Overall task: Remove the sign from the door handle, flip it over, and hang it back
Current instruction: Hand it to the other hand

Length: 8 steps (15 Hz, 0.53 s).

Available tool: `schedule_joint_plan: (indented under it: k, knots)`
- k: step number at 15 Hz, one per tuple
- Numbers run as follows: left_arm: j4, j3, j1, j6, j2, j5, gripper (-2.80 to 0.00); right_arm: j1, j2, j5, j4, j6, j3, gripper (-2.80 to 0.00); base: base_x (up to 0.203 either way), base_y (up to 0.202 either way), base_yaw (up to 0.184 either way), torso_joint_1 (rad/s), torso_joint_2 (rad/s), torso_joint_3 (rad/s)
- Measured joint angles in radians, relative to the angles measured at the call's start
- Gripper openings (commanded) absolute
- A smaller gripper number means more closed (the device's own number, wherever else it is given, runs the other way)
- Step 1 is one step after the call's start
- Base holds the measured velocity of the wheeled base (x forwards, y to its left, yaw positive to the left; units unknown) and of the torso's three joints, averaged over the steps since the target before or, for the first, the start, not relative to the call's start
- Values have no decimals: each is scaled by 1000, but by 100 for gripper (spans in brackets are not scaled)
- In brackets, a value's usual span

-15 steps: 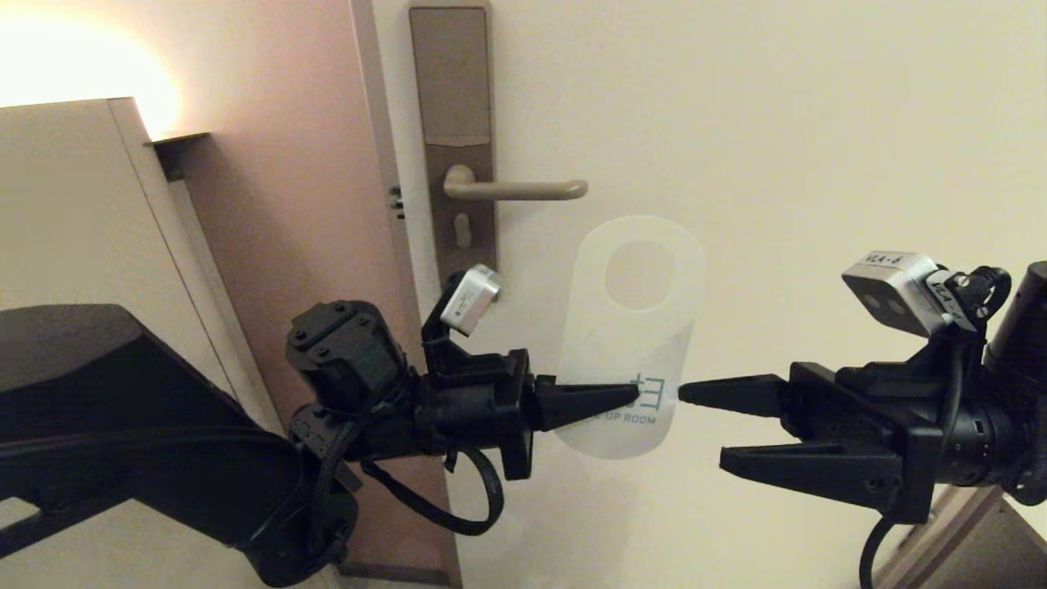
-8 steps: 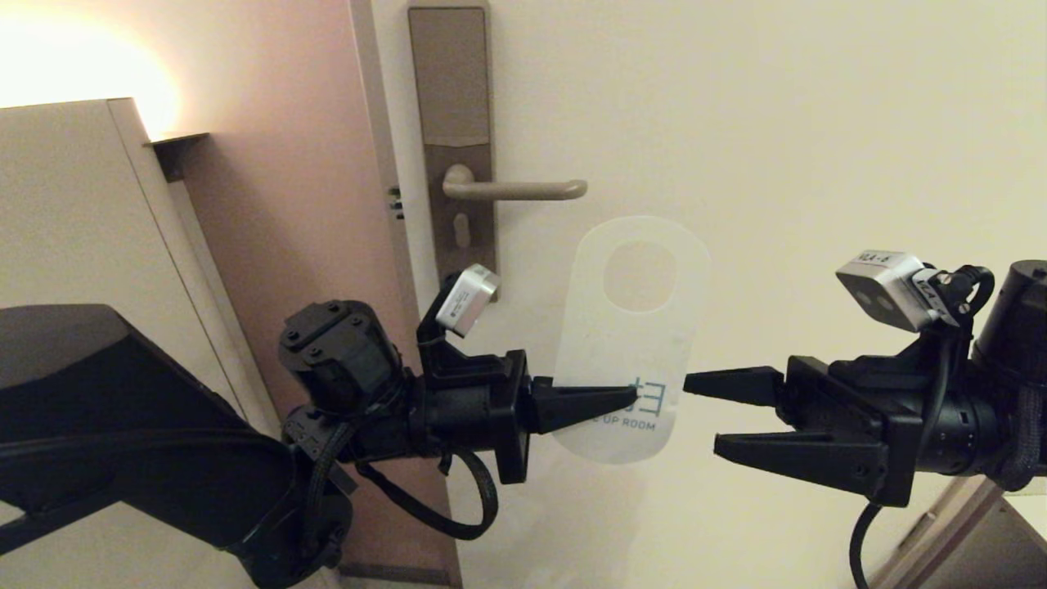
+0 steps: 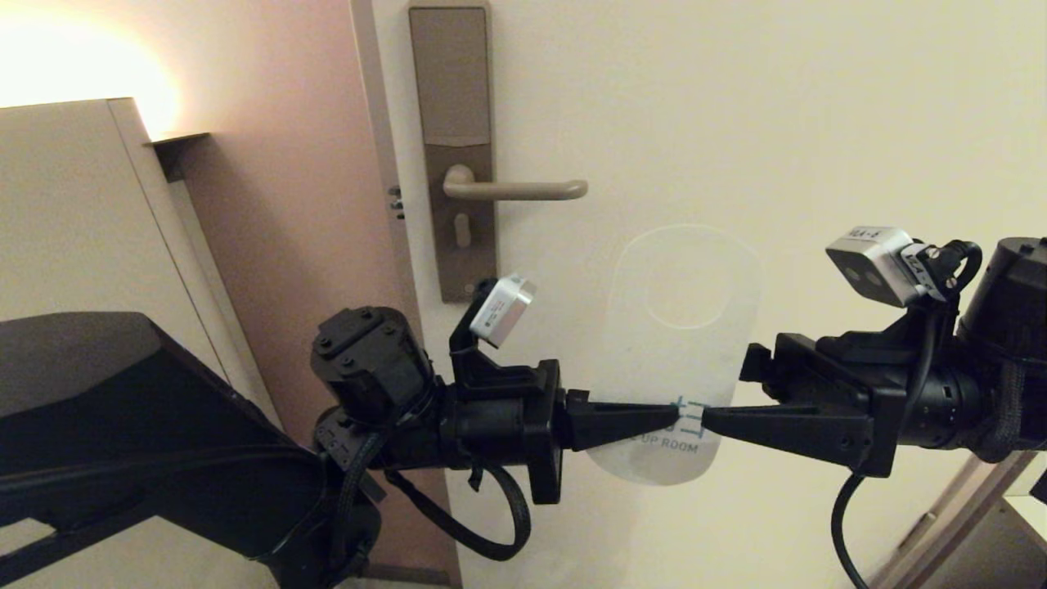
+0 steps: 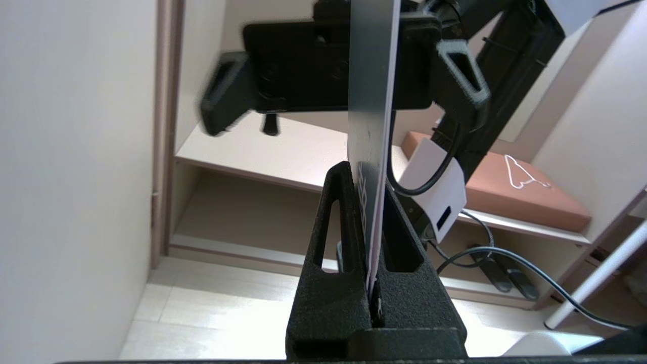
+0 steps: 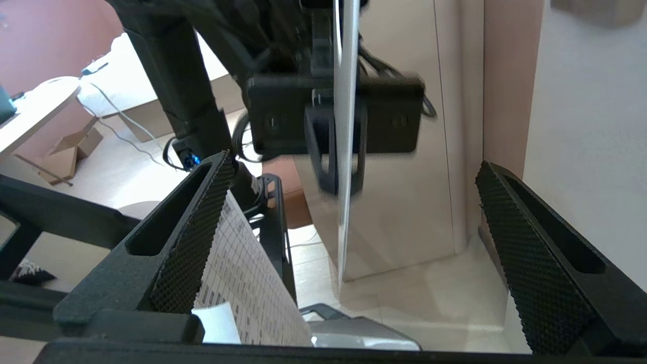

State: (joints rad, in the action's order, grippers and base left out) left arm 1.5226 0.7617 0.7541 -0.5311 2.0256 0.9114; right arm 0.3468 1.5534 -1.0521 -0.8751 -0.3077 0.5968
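The sign [image 3: 654,368] is off the door handle [image 3: 515,190] and held upright in front of the door, below and right of the lever, with its white "UP ROOM" side facing me. My left gripper [image 3: 672,415] is shut on the sign's lower part from the left; in the left wrist view [image 4: 368,177] the sign [image 4: 371,76] stands edge-on between the shut fingers. My right gripper [image 3: 710,419] meets it from the right. In the right wrist view [image 5: 355,163] its fingers are wide open on either side of the sign's edge [image 5: 346,151], not touching it.
The tall brown lock plate [image 3: 452,147] carries the handle on the cream door [image 3: 818,123]. A beige cabinet [image 3: 74,213] stands at the left beside the pinkish door frame [image 3: 286,204].
My left gripper moved the sign right and slightly down. My right gripper turned and closed in, so its open fingers now straddle the sign's lower right edge.
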Motion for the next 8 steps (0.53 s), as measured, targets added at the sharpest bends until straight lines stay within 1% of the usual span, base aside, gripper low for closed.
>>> schedule_joint_plan:
  k: [3,8]
  knots:
    - [0,28,12,-2,20,-2,-280,16,2,0,0,2,14,0,0,0,0,0,0,0]
    - [0,39,20,1,35,-5,-280,38,3,0,-1,4,20,0,0,0,0,0,0,0]
